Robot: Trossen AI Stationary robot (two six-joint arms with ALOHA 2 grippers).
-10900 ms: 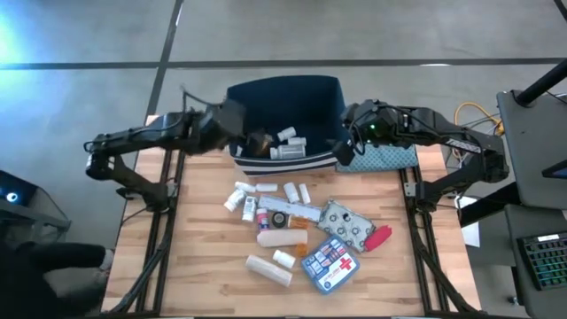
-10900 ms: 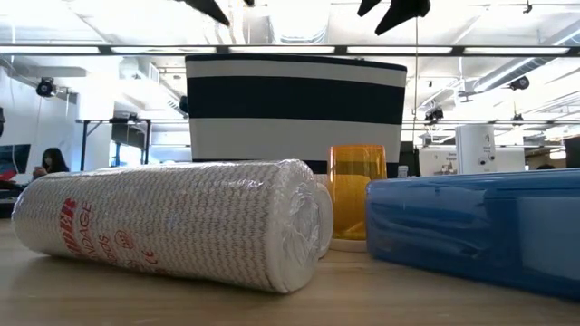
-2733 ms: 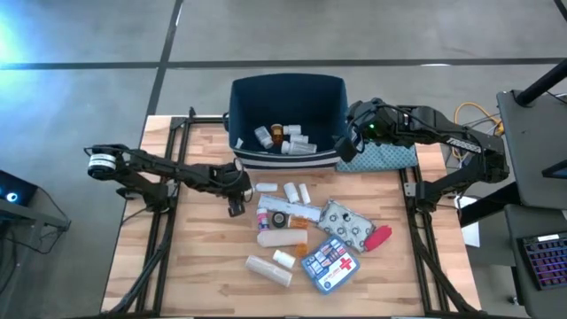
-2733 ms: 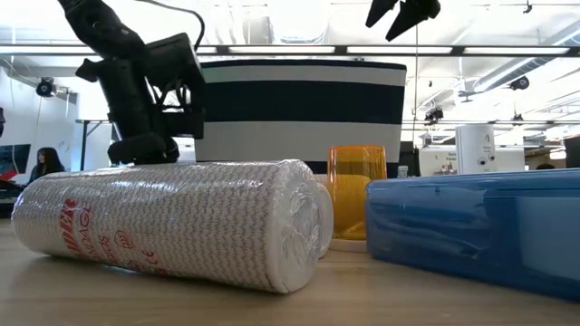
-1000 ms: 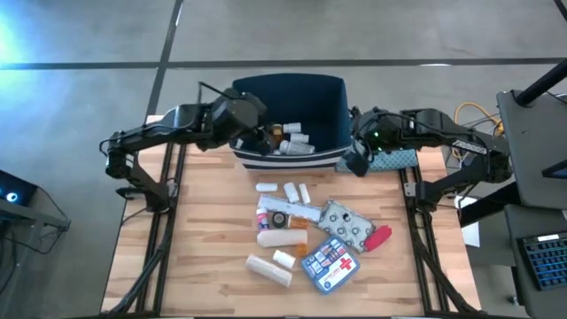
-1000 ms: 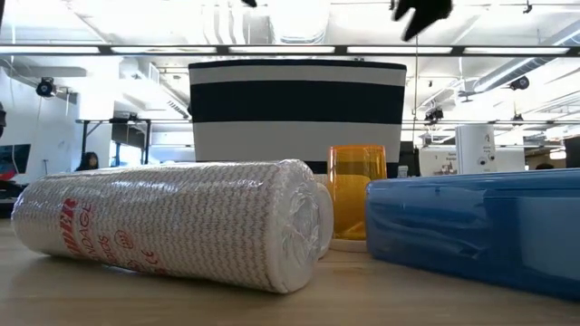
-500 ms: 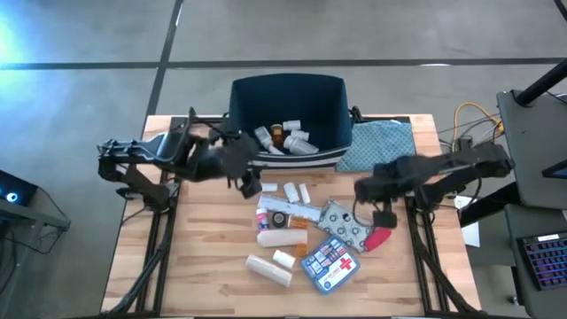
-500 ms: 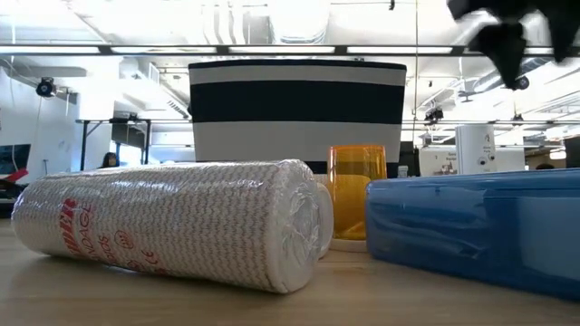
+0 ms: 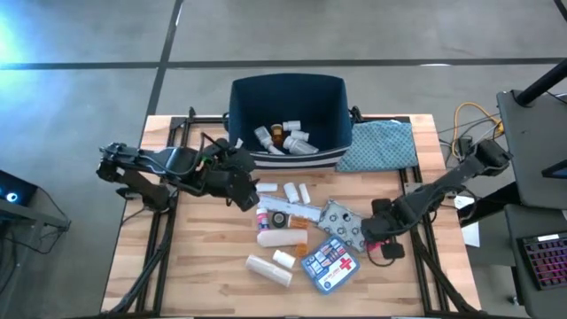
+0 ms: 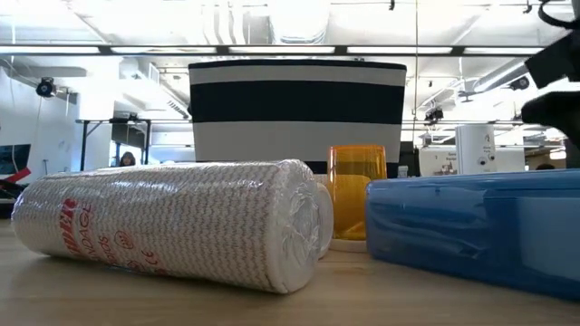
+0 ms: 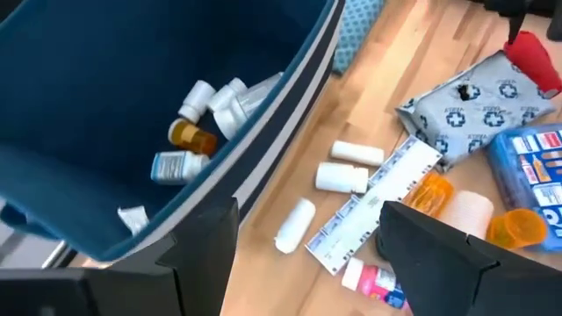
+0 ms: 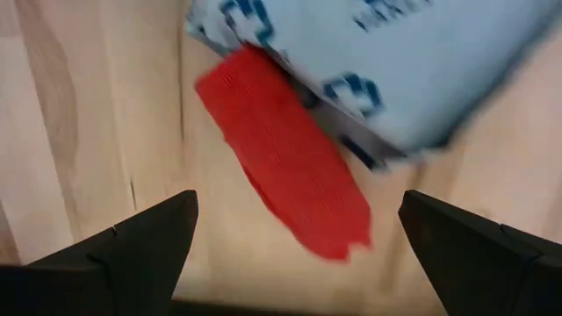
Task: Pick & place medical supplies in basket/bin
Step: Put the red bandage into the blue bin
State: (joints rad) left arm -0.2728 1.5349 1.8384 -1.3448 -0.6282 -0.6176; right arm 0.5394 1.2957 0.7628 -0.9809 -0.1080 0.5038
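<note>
The navy bin (image 9: 288,97) stands at the table's far edge with several bottles (image 9: 283,137) inside. Loose supplies lie in front of it: white bottles (image 9: 292,190), a blister strip (image 9: 291,209), bandage rolls (image 9: 268,270), an orange vial (image 10: 355,195) and the blue first-aid pouch (image 9: 332,260). My left gripper (image 9: 248,188) hangs open just left of a white bottle (image 11: 294,224). My right gripper (image 12: 312,263) is open over the red bandage wrap, one finger on either side, apart from it. The red bandage wrap lies flat beside a grey patterned packet (image 12: 395,53).
A blue-grey patterned cloth (image 9: 381,144) lies right of the bin. In the low view a bandage roll (image 10: 172,222) and the blue pouch (image 10: 471,226) fill the foreground. Bare wood shows along the table's left side (image 9: 186,257) and its near edge.
My left gripper has come away from the bin's left rim, moving toward the near edge. My right arm has swung from beside the bin, over the cloth, toward the near right and down over the red bandage wrap. Several white bottles have moved from the table into the bin.
</note>
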